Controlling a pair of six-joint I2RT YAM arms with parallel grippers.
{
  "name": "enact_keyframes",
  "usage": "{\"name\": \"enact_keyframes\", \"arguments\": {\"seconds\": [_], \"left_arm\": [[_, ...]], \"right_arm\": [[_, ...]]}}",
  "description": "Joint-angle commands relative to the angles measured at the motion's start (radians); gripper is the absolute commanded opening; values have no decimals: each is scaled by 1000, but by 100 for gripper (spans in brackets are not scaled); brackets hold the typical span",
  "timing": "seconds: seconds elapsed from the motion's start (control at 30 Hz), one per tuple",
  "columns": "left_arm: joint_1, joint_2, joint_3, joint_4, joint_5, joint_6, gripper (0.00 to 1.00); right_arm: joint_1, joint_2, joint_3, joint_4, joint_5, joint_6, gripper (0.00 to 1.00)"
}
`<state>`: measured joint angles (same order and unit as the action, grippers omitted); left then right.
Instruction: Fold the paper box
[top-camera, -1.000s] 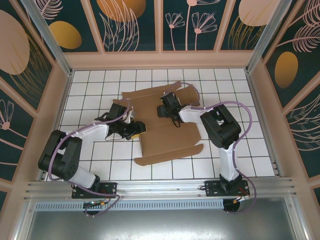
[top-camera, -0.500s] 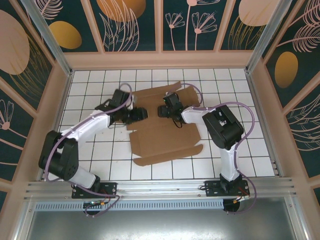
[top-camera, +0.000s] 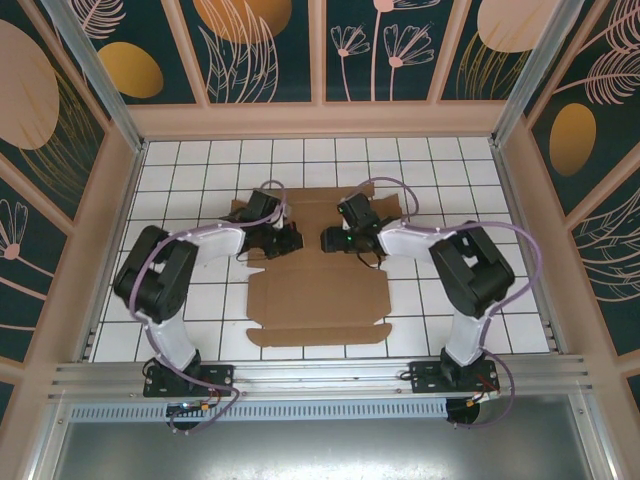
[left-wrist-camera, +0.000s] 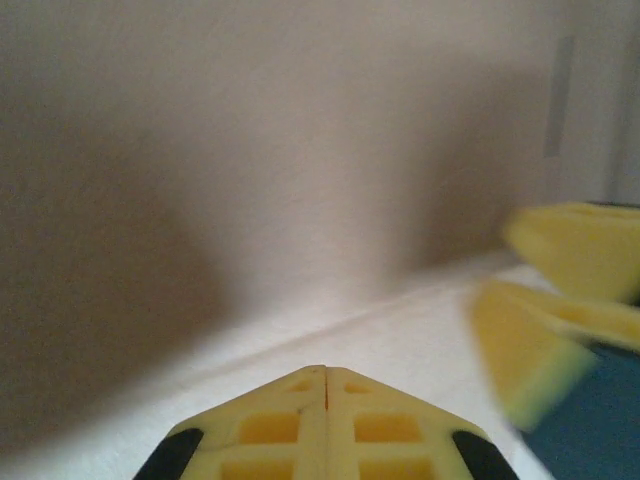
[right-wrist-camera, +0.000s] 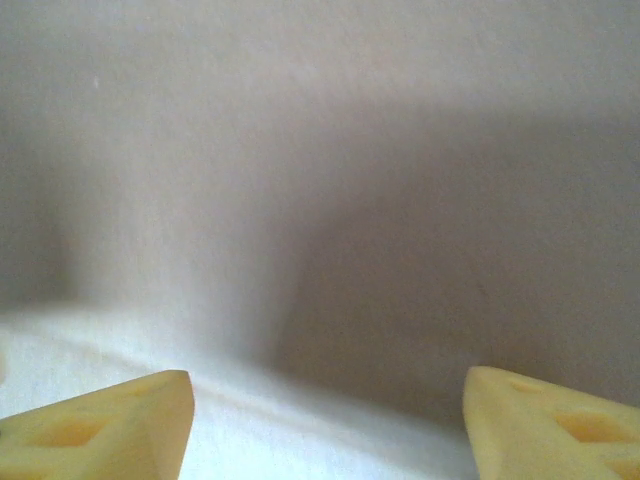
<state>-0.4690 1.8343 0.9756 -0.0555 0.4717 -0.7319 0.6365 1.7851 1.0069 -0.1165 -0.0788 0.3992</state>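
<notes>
The tiled table carries the paper box, a brown die-cut sheet lying open at its middle, its far panel apparently tilted up. Over the box's far half, the left gripper has its fingers pressed together on nothing. Just beside it, the right gripper is spread wide and empty.

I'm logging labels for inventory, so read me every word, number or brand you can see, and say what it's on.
No text can be read anywhere.
The paper box is plain brown cardboard with no print.
The wall panels carry only flower and leaf drawings, no lettering.
</notes>
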Motion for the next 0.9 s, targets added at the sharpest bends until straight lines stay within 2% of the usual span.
{"name": "enact_keyframes", "arguments": {"seconds": [0.0, 0.23, 0.3, 0.43, 0.53, 0.63, 0.8, 0.87], "left_arm": [[0, 45, 20, 65, 35, -13, 0], [1, 178, 125, -19, -19, 54, 0], [1, 206, 152, -41, -18, 72, 0], [1, 235, 186, -80, -38, 113, 0], [1, 245, 192, -87, -43, 127, 0], [1, 253, 192, -81, -34, 122, 0], [8, 261, 173, -52, -22, 97, 0], [16, 263, 160, -29, -11, 79, 0]], "right_arm": [[-21, -122, -82, -80, 14, 7, 77], [-84, -271, -271, -116, 31, 3, 90], [-138, -291, -304, -115, 21, 6, 91], [-169, -298, -335, -119, 26, 17, 94], [-184, -272, -350, -102, 13, 15, 94], [-183, -242, -346, -97, -52, 23, 93], [-178, -333, -357, -176, 55, 65, 93], [-193, -388, -365, -207, 57, 77, 93]]}}
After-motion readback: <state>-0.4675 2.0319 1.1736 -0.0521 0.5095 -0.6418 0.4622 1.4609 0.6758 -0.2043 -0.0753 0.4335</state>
